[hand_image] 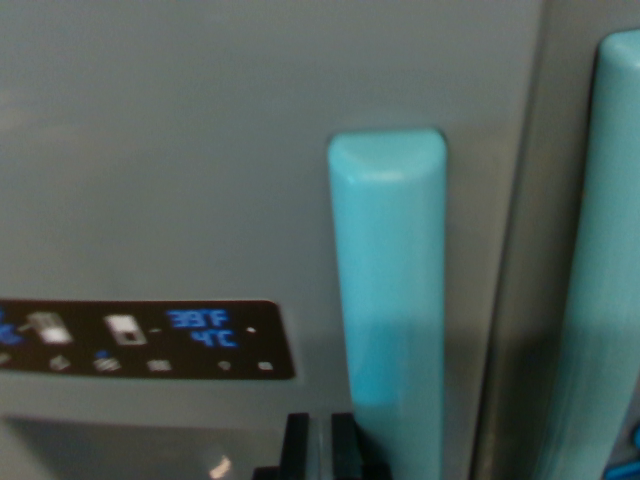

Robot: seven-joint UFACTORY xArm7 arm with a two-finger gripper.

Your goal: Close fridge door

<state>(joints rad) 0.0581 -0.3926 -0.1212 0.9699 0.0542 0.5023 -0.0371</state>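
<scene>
A grey fridge door fills the wrist view from very close. On it stands an upright turquoise handle, its rounded top near the middle. A second turquoise handle rises at the wrist view's right, beyond a vertical seam between two doors. My gripper shows at the bottom edge as two black fingertips close together, just left of the first handle's lower part and right against the door. Nothing is seen between them.
A black control panel with blue temperature digits sits at lower left on the door. Below it a darker recessed dispenser area begins. A bit of blue shows at the bottom right corner.
</scene>
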